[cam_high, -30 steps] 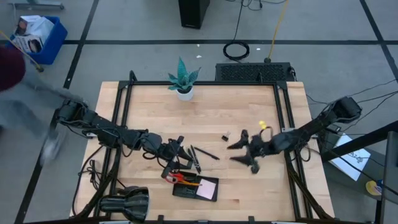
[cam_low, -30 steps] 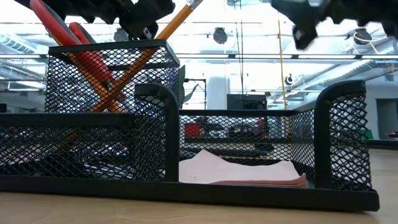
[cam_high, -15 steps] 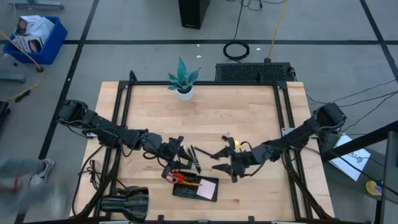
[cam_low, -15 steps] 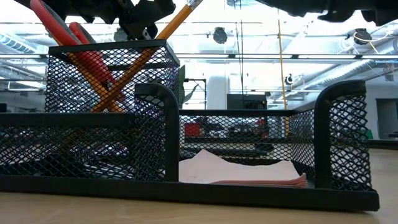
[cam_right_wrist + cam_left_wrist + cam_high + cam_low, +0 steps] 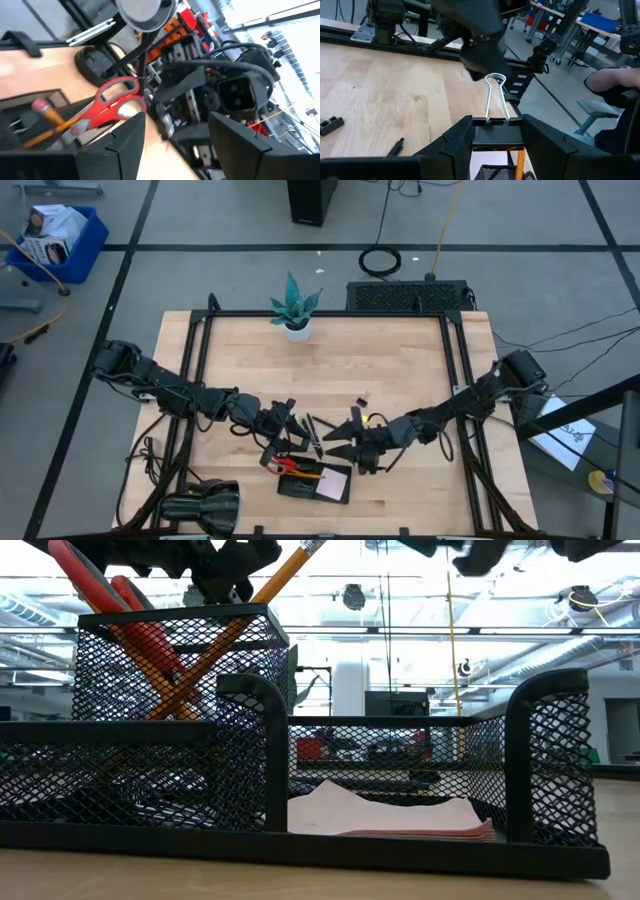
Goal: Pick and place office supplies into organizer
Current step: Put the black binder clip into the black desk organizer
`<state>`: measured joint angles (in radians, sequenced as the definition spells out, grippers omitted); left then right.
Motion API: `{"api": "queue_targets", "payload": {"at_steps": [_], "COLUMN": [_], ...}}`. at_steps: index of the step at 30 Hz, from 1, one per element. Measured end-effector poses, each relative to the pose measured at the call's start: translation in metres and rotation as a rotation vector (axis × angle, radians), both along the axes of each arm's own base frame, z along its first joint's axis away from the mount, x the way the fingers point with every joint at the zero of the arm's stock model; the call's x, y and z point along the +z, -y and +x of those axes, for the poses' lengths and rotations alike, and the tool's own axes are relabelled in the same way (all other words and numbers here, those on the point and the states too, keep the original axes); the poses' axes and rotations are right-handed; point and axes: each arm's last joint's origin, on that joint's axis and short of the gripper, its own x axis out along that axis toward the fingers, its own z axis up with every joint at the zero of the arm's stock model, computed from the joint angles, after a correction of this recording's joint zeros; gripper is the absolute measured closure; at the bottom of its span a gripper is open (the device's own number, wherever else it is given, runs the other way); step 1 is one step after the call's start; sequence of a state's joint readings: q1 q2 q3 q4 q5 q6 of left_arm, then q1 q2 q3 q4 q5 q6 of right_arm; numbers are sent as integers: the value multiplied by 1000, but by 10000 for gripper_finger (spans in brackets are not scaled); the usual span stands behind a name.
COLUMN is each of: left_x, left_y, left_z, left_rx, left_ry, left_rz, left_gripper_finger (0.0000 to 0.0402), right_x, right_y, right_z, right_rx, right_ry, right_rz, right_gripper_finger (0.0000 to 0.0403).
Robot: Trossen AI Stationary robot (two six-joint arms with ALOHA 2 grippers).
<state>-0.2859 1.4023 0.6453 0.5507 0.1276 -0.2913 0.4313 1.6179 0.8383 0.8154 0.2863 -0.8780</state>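
A black binder clip [image 5: 497, 132] is sitting pinched between the left gripper [image 5: 496, 145] fingers, just above the organizer [image 5: 315, 484]. It is about to be handed to the right gripper. The right gripper [image 5: 352, 442] is hanging partly open and empty nearby, above the pens [image 5: 315, 434].

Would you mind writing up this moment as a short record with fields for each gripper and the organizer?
left gripper: shut on a black binder clip, above the organizer
right gripper: open, empty, beside the organizer
organizer: black mesh tray near the table's front edge
tall compartment: red-handled scissors and orange pencils standing in it
low compartment: pink note pad lying flat
loose on table: black pens, small black clip
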Motion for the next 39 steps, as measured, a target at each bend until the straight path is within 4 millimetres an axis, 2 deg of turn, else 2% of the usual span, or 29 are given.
{"api": "queue_targets", "payload": {"at_steps": [10,16,32,39], "left_x": [0,-1,-1,-1], "left_y": [0,0,1,1], "left_z": [0,0,0,0], "left_rx": [0,0,-3,-4], "left_ry": [-3,-7,-8,-8], "left_rz": [1,2,2,3], "left_gripper_finger": [231,231,231,231], "right_x": [-13,-11,-10,-11], "right_y": [-4,-6,-4,-4], "right_z": [18,27,27,27], "right_rx": [-7,-11,-21,-25], "right_ry": [-33,-17,-15,-17], "right_rz": [-23,-43,-92,-92], "right_gripper_finger": [195,204,344,394]}}
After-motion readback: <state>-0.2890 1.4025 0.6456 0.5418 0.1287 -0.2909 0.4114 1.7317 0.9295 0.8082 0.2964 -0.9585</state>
